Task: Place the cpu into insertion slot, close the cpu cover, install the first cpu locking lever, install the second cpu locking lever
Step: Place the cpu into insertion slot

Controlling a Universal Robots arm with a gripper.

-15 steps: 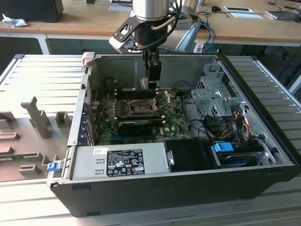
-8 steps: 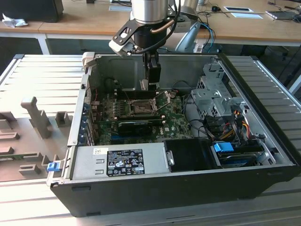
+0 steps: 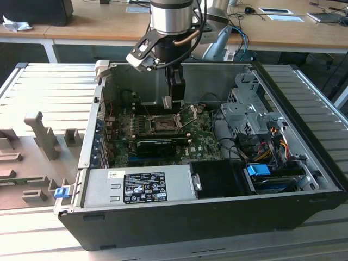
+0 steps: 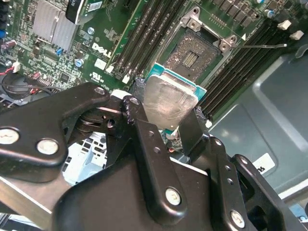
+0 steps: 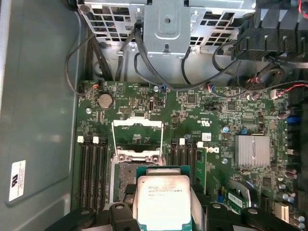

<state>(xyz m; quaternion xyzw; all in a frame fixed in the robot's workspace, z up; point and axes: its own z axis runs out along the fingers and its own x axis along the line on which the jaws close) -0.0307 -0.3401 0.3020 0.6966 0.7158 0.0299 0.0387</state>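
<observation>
Pincer (image 4: 166,113) was clenched on the cpu (image 4: 169,98), gripping two opposite edges, with the metal face toward the wrist. The chip hung clear above the motherboard (image 5: 216,110). The insertion slot (image 4: 192,54) lay uncovered just ahead of the held chip, judged not yet aligned. The cpu cover (image 5: 136,123) stood raised.

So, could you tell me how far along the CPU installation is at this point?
Nothing is seated yet. The gripper is shut on the cpu, holding it above the motherboard near the insertion slot, whose contact field is bare. The cpu cover stands open and a locking lever is swung free, so placing, closing and both levers are left.
</observation>
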